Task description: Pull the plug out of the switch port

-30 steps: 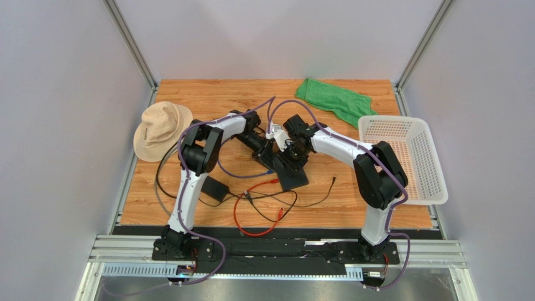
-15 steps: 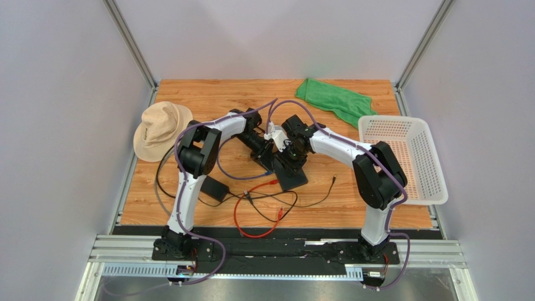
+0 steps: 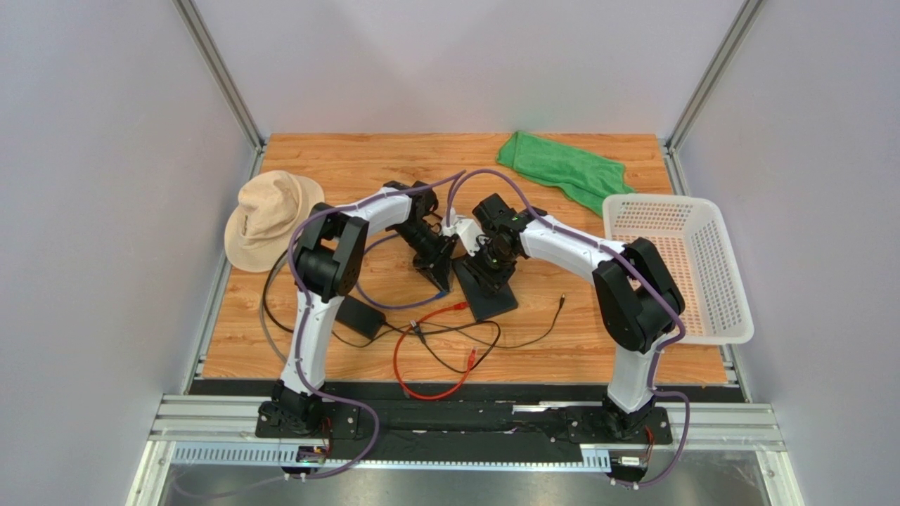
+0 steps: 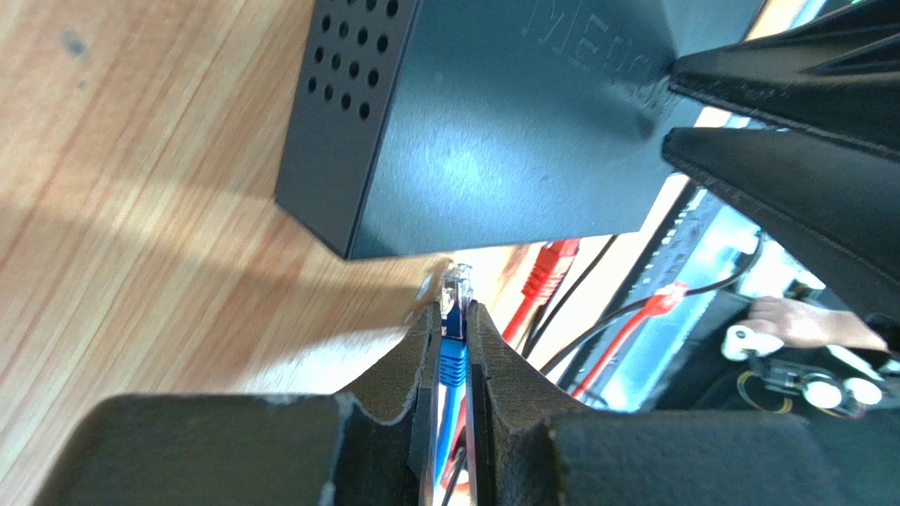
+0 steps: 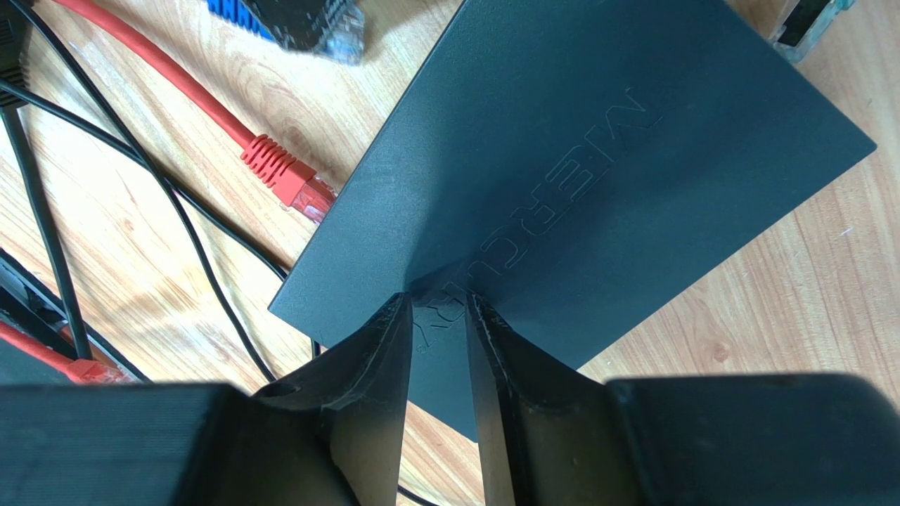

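Just beside switch point(image 4: 497, 127) edge, blue plug point(image 4: 453, 358)

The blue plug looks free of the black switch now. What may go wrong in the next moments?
1. The left gripper pinches the blue plug only by its boot, so the plug may slip or twist out as the arm moves away.
2. The red plug lies right at the edge of the switch; pulling the blue plug away might snag it.
3. The right gripper seems to rest only its fingertips on the switch, so the switch might slide.
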`<act>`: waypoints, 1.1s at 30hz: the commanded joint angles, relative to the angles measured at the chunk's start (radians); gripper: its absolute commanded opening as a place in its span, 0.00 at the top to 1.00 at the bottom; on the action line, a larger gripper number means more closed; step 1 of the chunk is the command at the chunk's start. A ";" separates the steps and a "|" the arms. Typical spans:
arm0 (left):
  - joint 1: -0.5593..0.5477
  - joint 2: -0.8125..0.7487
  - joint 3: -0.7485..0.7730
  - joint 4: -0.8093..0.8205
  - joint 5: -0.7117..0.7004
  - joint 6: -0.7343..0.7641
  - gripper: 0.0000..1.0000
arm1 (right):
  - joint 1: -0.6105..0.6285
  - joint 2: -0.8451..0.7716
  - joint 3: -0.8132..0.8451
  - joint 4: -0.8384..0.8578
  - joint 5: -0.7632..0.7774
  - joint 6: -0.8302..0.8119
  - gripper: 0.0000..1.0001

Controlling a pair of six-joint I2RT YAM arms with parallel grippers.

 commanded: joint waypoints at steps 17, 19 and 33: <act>0.378 -0.155 0.416 -0.275 -0.399 0.355 1.00 | 0.028 0.070 0.027 0.009 0.046 -0.035 0.67; 0.392 -0.146 0.413 -0.279 -0.456 0.387 1.00 | 0.030 0.071 0.028 0.010 0.051 -0.038 0.67; 0.395 -0.152 0.277 -0.351 -0.137 0.401 0.39 | 0.053 0.067 0.024 0.026 0.090 -0.052 0.67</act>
